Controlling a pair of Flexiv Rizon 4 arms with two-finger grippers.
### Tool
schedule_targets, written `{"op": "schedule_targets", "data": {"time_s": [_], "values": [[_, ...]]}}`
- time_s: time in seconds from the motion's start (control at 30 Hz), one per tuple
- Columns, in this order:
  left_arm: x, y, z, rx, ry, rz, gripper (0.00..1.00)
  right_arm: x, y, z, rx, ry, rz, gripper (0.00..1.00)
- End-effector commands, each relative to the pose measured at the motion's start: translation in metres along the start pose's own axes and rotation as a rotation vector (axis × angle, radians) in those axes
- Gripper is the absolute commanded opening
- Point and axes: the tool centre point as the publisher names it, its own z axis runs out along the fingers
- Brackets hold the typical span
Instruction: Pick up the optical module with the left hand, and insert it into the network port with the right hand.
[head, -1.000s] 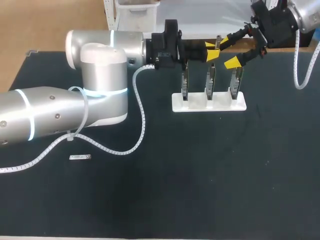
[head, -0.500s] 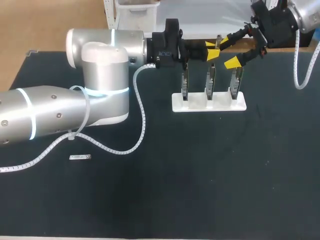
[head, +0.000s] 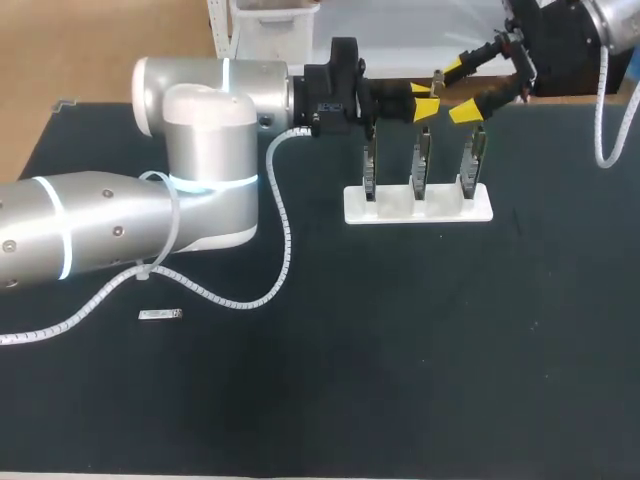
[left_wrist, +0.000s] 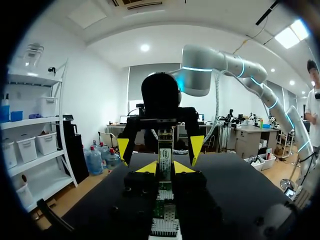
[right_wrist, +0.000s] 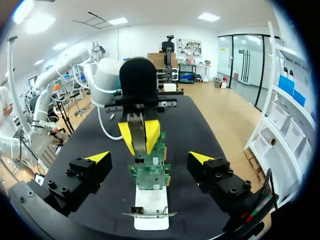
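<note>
**A:** Where's the optical module (left_wrist: 164, 156)?

**B:** Upright, pinched in the left gripper (head: 423, 100), upper middle of the head view, above the circuit boards (head: 421, 160) on the white stand (head: 450, 210).

**A:** The right gripper (head: 460, 90)?

**B:** Spread wide, facing it, not touching. It should centre, then clamp the free end before the left lets go.

**A:** Why the wrist views?

**B:** They show the side gaps, which the head view hides.

Probably robotics lab, robot arm (head: 110, 235), black table (head: 400, 380)

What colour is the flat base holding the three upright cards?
White. The flat rectangular base shows best in the head view.
</note>
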Motion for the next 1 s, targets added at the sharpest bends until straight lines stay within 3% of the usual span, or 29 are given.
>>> {"op": "schedule_targets", "data": {"time_s": [0.03,0.37,0.63,1.0], "values": [[0.0,0.0,0.001,-0.002,0.002,0.0,0.0,-0.008,0.012,-0.007,0.038,-0.021,-0.001,1.0],[0.0,0.0,0.001,-0.002,0.002,0.0,0.0,-0.032,0.017,-0.011,-0.009,-0.097,-0.025,1.0],[0.0,0.0,0.001,-0.002,0.002,0.0,0.0,-0.045,0.019,-0.003,-0.05,-0.087,-0.055,1.0],[0.0,0.0,0.001,-0.002,0.002,0.0,0.0,-0.046,0.018,0.004,-0.049,-0.065,-0.042,1.0]]}}
